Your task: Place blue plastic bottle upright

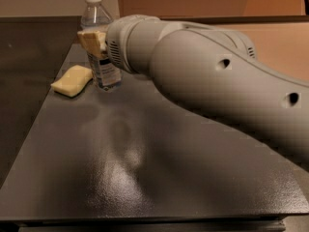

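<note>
The blue plastic bottle, clear with a white cap and a pale label, leans a little left above the dark table at the far left. My gripper is at the bottle's middle. Its tan finger lies against the front of the label, and the other finger is hidden behind the bottle. The bottle's base is held above the table surface. My thick grey arm reaches in from the right and covers the bottle's right side.
A yellow sponge lies on the table just left of the bottle. The table's left edge runs close beside it. My arm fills the right and back of the view and hides whatever is behind it.
</note>
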